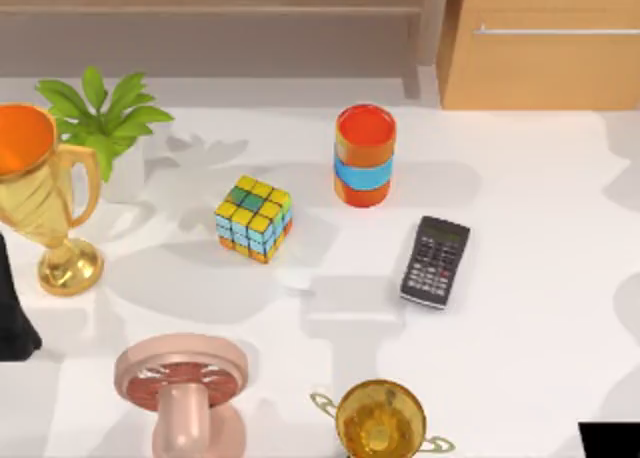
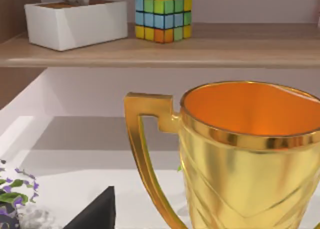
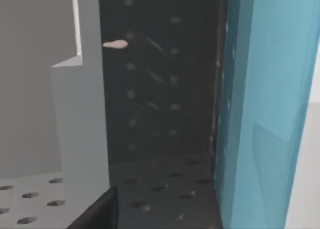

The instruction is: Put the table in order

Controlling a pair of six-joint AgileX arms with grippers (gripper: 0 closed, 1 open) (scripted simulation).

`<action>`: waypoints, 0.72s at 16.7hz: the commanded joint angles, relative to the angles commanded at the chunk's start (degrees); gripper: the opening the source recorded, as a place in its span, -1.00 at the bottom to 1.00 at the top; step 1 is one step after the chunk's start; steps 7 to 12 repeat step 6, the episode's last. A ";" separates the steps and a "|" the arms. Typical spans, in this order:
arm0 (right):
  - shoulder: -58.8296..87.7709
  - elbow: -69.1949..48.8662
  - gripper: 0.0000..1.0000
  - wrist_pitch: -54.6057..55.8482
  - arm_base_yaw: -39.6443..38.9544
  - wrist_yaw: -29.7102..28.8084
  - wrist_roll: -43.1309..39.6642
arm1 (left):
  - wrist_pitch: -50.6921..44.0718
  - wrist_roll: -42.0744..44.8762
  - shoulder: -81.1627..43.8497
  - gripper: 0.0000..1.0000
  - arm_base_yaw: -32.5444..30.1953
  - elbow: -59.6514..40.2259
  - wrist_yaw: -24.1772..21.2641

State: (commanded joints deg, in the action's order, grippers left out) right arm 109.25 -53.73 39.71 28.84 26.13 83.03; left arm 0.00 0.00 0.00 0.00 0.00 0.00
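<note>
Desk (image 1: 540, 308): white top carrying scattered objects, spanning the top view below the shelf and drawer unit.

Left edge: gold trophy (image 1: 45, 203) with orange bowl, green plant (image 1: 100, 113) behind it. Centre: puzzle cube (image 1: 253, 218), orange-and-blue cylinder (image 1: 365, 155), black calculator (image 1: 436, 261). Near edge: pink dumbbell (image 1: 182, 388), second gold cup (image 1: 380, 418). Left tool sits at the left edge beside the trophy; right tool at the near right corner. Finger state of either: cannot tell. Shelf (image 2: 165, 49) holds a tissue box (image 2: 75, 21) and another cube (image 2: 163, 17).
</note>
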 joint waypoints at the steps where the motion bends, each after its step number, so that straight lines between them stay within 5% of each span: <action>1: -1.15 1.47 1.00 0.42 0.43 0.53 -0.18 | 0.00 0.00 0.00 1.00 0.00 0.00 0.00; 12: -3.93 6.83 1.00 1.77 2.77 2.00 -0.64 | 0.00 0.00 0.00 1.00 0.00 0.00 0.00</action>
